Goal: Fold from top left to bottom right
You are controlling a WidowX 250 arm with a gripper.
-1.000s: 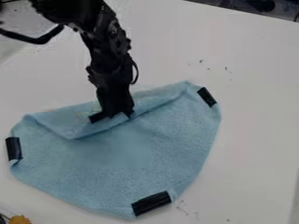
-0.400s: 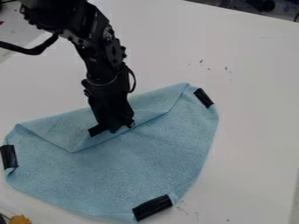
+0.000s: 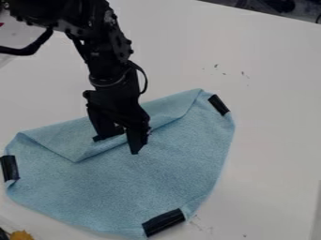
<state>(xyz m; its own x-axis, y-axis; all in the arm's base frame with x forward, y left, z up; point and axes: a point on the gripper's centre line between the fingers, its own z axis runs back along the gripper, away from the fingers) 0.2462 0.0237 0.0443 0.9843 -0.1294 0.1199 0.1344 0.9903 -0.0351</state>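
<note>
- The cloth (image 3: 169, 173) lies on the table (image 3: 270, 103), its far side turned over into a shallow flap (image 3: 59, 138) that points toward the near side.
- The gripper (image 3: 117, 145) hangs over the flap's free edge with its fingers clearly parted, and nothing looks pinched between them. How firmly the tips press on the cloth, I cannot tell.
- The fold seems only part done: the flap's edge is well apart from the near tape (image 3: 163, 222). Whether that is the corner meant as bottom right, I cannot tell.
- If the arm (image 3: 113, 61) lifts with a fingertip caught under the hem, it could drag the flap back open; a straight, slow rise would guard against that.
- If the gripper closes here for another pull, it may nip both layers, since the flap lies over the sheet, and the whole cloth would slide rather than fold.
- A sideways pull could skew the crease, because the grip would be near the flap's middle while its ends trail by the left tape (image 3: 9, 168) and right tape (image 3: 218, 104).
- Loose fabric may also spring up unpressed.
</note>
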